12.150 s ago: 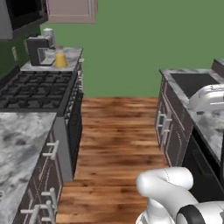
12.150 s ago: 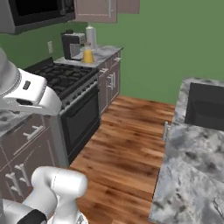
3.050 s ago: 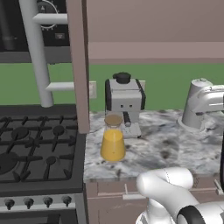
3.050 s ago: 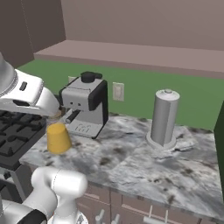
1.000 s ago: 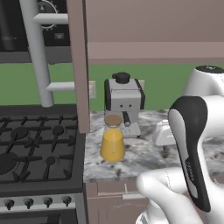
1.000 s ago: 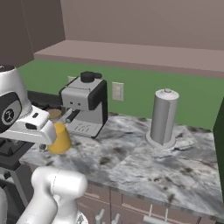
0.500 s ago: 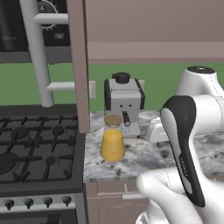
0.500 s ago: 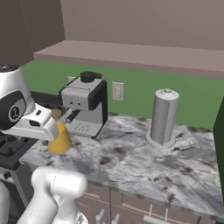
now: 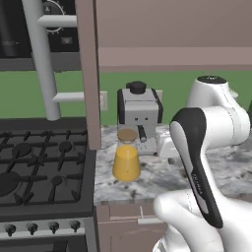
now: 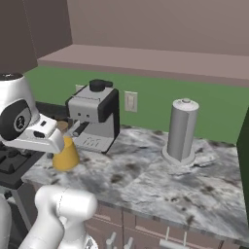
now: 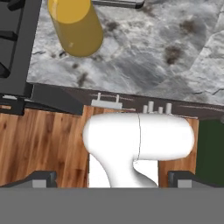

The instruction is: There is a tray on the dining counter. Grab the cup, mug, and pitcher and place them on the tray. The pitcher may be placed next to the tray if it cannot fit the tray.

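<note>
Worktop edge comes nearest: the marbled worktop (image 9: 162,179) ends in a straight front lip above brown drawer fronts (image 11: 109,103) with pale handles, and wooden floor (image 11: 43,144) lies below it. The gripper (image 11: 113,179) hangs over this front edge looking down, its two dark fingertips (image 11: 41,178) spread wide with nothing between them.

On the left the marble butts against the black stove (image 9: 39,167), whose raised grates form a hard edge. The pitcher (image 9: 126,157) stands upright on the marble just beside that stove edge, a little back from the front lip, with its orange-yellow contents and brownish neck visible; in the hand view it sits at the upper left (image 11: 75,24). In the right base view the white hand overlaps the pitcher (image 10: 67,155) from the left; whether they touch cannot be told.

A brown upright panel (image 9: 88,74) hangs in the air to the left of the pitcher. To the pitcher's right the marble lies open towards the middle of the worktop.

Just behind the pitcher stands a coffee machine (image 10: 95,119), its spout reaching forward near the pitcher's neck. Farther right, well apart, a grey upright cylinder (image 10: 181,130) stands near the green back wall (image 10: 146,104). A dark green panel (image 10: 244,160) bounds the worktop at the far right.
</note>
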